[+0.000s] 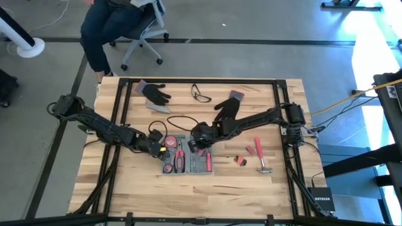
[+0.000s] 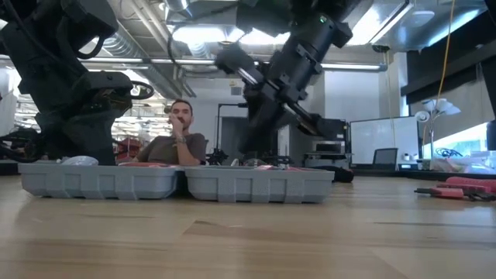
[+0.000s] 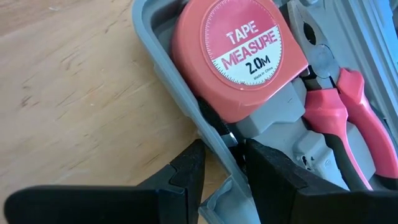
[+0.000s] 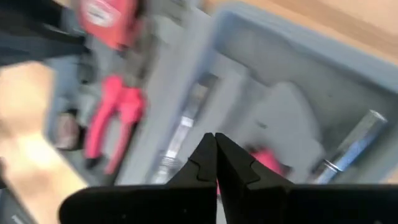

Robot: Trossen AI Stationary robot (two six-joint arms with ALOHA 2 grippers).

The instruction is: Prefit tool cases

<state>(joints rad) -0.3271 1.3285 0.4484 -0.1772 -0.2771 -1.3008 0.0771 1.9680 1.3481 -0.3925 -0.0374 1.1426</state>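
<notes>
While the case (image 1: 187, 162) is lying open mid-table, both halves flat, the left gripper (image 3: 222, 163) is pinching the case's outer wall at the left half, one finger outside on the wood, one inside just beside the tape measure (image 3: 239, 53). So it's closed onto the rim, not fully shut. The right gripper (image 4: 215, 155) is hovering over the right half with fingers pressed together, holding nothing. Pink pliers (image 3: 339, 118) are sitting in their recess next to the tape. A hammer (image 1: 259, 157) and a few small pink tools are lying loose on the table (image 1: 251, 194) to the right, well apart from the case. Gloves (image 1: 156, 94) and glasses (image 1: 201, 94) are at the far edge, and a person is sitting beyond the table. Risks as I'm reading it: the left grip is on a thin plastic wall, so any lift or twist could flex it or slip off, and a jolt could pop the tape out of its seat. The right tip, shut and close above the tray, could jab a recess or knock a seated tool if it's coming down off-target. The arms are also near each other over the case, so a clash looks possible.
</notes>
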